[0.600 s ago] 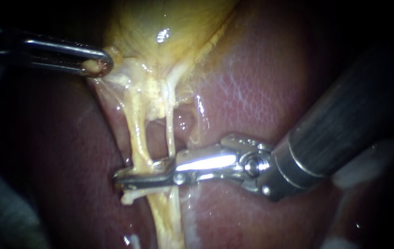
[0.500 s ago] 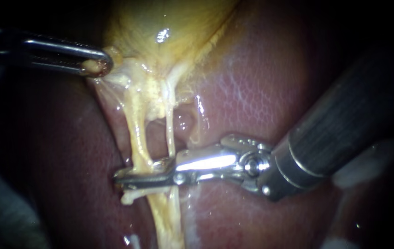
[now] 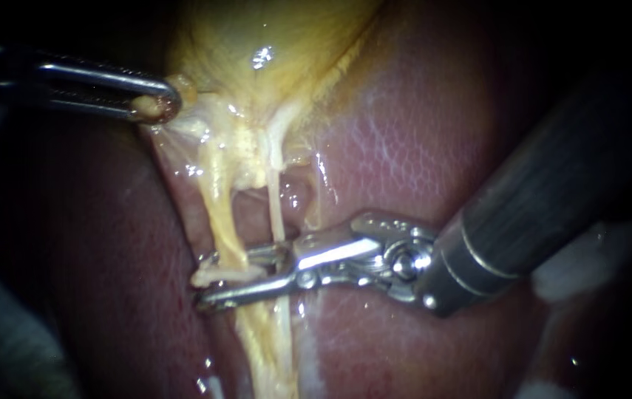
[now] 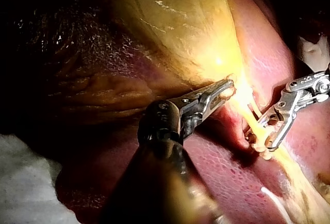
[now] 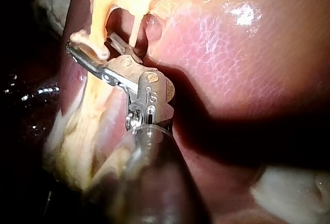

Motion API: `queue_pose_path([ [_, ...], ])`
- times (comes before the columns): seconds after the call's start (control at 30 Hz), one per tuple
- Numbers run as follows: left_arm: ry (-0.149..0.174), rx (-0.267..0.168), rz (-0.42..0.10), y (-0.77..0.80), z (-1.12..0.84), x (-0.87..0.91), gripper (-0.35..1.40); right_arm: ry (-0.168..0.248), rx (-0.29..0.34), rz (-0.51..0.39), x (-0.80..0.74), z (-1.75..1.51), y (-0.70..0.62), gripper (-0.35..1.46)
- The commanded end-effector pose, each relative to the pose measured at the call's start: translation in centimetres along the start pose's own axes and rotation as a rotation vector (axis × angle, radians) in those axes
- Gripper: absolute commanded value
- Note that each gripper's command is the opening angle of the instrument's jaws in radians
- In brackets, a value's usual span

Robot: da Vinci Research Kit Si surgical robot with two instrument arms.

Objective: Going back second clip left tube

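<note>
The right instrument (image 3: 210,281) has its jaws apart astride the left tube (image 3: 219,214), apparently not squeezing it; the left instrument (image 3: 157,105) pinches the gallbladder (image 3: 256,37) edge.

Endoscope: stationed close over the tissue, facing the narrow end of the gallbladder (image 3: 256,44) and the two tubes (image 3: 223,222) running off it.

Left wrist camera: set back behind the left instrument (image 4: 227,86), sighting along its shaft onto the gallbladder's broad flank. This is the widest view.

Right wrist camera: behind the right instrument (image 5: 88,41), sighting past its jaws toward the gallbladder at close range.

Shared by all three: the tubes off the gallbladder and the right instrument's jaws.
</note>
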Motion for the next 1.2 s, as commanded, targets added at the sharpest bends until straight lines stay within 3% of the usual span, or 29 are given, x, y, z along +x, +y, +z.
queue_pose_path([
  [0.03,0.0,0.0,0.0,0.0,0.0,0.0,-0.35,-0.007,-0.004,-0.015,0.01,-0.02,-0.01,0.49],
  [0.23,0.0,-0.001,0.0,0.0,-0.01,0.0,-0.35,-0.048,-0.034,-0.11,0.0,-0.16,-0.05,0.49],
  [0.5,0.0,-0.001,0.0,0.0,-0.01,0.0,-0.35,-0.158,-0.127,-0.383,0.19,-0.69,-0.3,0.5],
  [0.83,0.0,-0.001,0.001,0.0,-0.01,0.0,-0.35,-0.17,-0.188,-0.569,0.49,-1.65,-0.69,0.5],
  [1.03,0.0,-0.001,0.001,0.0,-0.02,0.0,-0.35,-0.167,-0.226,-0.591,0.63,-1.97,-0.76,0.5],
  [1.2,0.0,0.0,0.001,-0.01,0.0,-0.01,-0.35,-0.167,-0.239,-0.599,0.67,-2.04,-0.78,0.5],
])
